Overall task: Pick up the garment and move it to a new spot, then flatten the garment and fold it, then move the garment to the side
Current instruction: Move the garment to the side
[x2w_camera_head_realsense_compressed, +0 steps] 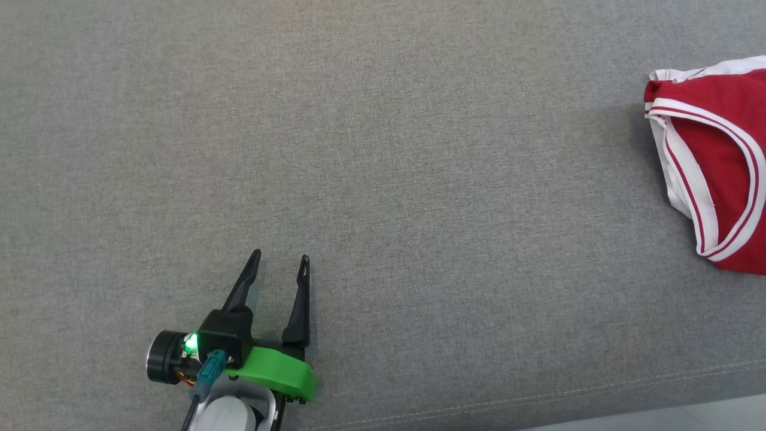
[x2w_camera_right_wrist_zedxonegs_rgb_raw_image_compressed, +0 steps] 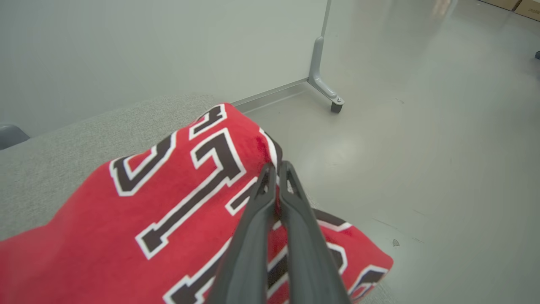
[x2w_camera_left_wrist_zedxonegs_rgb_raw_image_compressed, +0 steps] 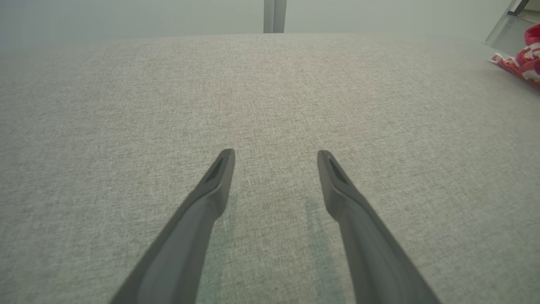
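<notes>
- Garment (x2w_camera_head_realsense_compressed: 718, 155): red jersey with white and red striped trim, lying on the grey fabric surface (x2w_camera_head_realsense_compressed: 419, 179) at the right edge of the head view, partly cut off by the frame.
- Right wrist view: garment (x2w_camera_right_wrist_zedxonegs_rgb_raw_image_compressed: 147, 211) looks bunched or folded, with big black numerals outlined in white on top. It sits at the rim of the surface (x2w_camera_right_wrist_zedxonegs_rgb_raw_image_compressed: 63, 147), with the pale floor (x2w_camera_right_wrist_zedxonegs_rgb_raw_image_compressed: 422, 147) just beyond it.
- Right claw (x2w_camera_right_wrist_zedxonegs_rgb_raw_image_compressed: 276, 166): fingers pressed together with no gap, lying over the garment with the tips at its far edge. Cannot tell if any cloth is pinched between them.
- Left claw (x2w_camera_head_realsense_compressed: 281, 256): spread wide and holding nothing, well apart from the garment on its left and nearer the front seam (x2w_camera_head_realsense_compressed: 538, 398) than the garment is.
- Left wrist view: left claw (x2w_camera_left_wrist_zedxonegs_rgb_raw_image_compressed: 275, 153) has both dark fingers low over bare grey fabric. The garment (x2w_camera_left_wrist_zedxonegs_rgb_raw_image_compressed: 527, 59) is a small red and white patch far off at the upper right.
- Green plastic bracket (x2w_camera_head_realsense_compressed: 281, 371) and a lit green lamp (x2w_camera_head_realsense_compressed: 191, 342) sit on the left claw's base, far to the garment's left.
- Grey metal foot of a panel stand (x2w_camera_right_wrist_zedxonegs_rgb_raw_image_compressed: 325, 84) stands on the floor beyond the garment, below a pale wall panel (x2w_camera_right_wrist_zedxonegs_rgb_raw_image_compressed: 147, 50).
</notes>
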Motion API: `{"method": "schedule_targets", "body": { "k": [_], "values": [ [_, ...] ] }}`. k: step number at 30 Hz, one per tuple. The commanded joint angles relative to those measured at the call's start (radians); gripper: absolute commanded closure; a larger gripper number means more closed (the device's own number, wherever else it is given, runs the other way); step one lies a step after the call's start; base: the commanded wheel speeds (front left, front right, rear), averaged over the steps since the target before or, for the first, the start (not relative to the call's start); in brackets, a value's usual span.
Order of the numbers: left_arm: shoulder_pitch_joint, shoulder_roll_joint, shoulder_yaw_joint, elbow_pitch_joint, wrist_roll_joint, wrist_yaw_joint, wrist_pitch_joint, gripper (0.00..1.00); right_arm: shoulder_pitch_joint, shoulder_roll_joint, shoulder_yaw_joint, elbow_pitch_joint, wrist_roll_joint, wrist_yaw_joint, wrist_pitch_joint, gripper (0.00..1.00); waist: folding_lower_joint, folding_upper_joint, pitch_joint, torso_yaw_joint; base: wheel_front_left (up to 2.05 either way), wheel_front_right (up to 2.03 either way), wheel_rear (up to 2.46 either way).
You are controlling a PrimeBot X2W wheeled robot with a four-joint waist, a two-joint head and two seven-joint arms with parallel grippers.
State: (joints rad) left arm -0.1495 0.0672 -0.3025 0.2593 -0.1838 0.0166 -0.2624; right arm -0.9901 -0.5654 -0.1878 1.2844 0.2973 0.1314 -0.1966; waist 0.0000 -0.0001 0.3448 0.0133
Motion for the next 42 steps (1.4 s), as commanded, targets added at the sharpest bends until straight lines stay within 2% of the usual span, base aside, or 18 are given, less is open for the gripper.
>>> {"method": "schedule_targets", "body": {
  "k": [1, 11, 18, 24, 30, 37, 42],
  "values": [
    [-0.015, 0.004, 0.0, -0.001, 0.004, -0.004, -0.003, 0.0, 0.004, -0.003, -0.007, 0.003, -0.005, -0.002, -0.007, 0.0, 0.0, 0.0001, 0.004, 0.002, 0.0, 0.0, 0.0],
    [-0.013, 0.001, 0.002, 0.011, 0.004, -0.002, -0.003, 0.0, 0.041, 0.012, -0.12, 0.006, -0.126, -0.002, -0.004, 0.0, 0.0, 0.0001, -0.017, -0.027, 0.0, 0.0, 0.0],
    [-0.014, -0.001, 0.012, 0.01, -0.003, 0.0, -0.003, 0.0, 0.034, 0.071, -0.11, -0.017, -0.181, -0.002, -0.047, 0.0, 0.0, 0.0001, -0.071, -0.054, 0.0, 0.0, 0.0],
    [-0.016, -0.005, 0.037, -0.001, -0.027, -0.005, -0.003, 0.0, 0.079, 0.14, -0.032, -0.123, -0.186, -0.002, -0.067, 0.0, 0.0, 0.0001, -0.15, -0.074, 0.0, 0.0, 0.0],
    [0.012, -0.011, 0.076, -0.019, -0.064, -0.005, -0.003, 0.0, 0.185, 0.2, 0.102, -0.293, -0.127, -0.002, -0.069, 0.0, 0.0, 0.0001, -0.232, -0.091, 0.0, 0.0, 0.0],
    [0.06, -0.015, 0.119, -0.008, -0.117, 0.022, -0.003, 0.0, 0.361, 0.236, 0.272, -0.528, -0.012, -0.002, -0.069, 0.0, 0.0, 0.0001, -0.327, -0.086, 0.0, 0.0, 0.0],
    [0.093, -0.015, 0.137, 0.011, -0.138, 0.056, -0.002, 0.0, 0.502, 0.263, 0.304, -0.684, 0.05, -0.002, -0.069, 0.0, 0.0, 0.0001, -0.366, -0.063, 0.0, 0.0, 0.0]
  ]
}}
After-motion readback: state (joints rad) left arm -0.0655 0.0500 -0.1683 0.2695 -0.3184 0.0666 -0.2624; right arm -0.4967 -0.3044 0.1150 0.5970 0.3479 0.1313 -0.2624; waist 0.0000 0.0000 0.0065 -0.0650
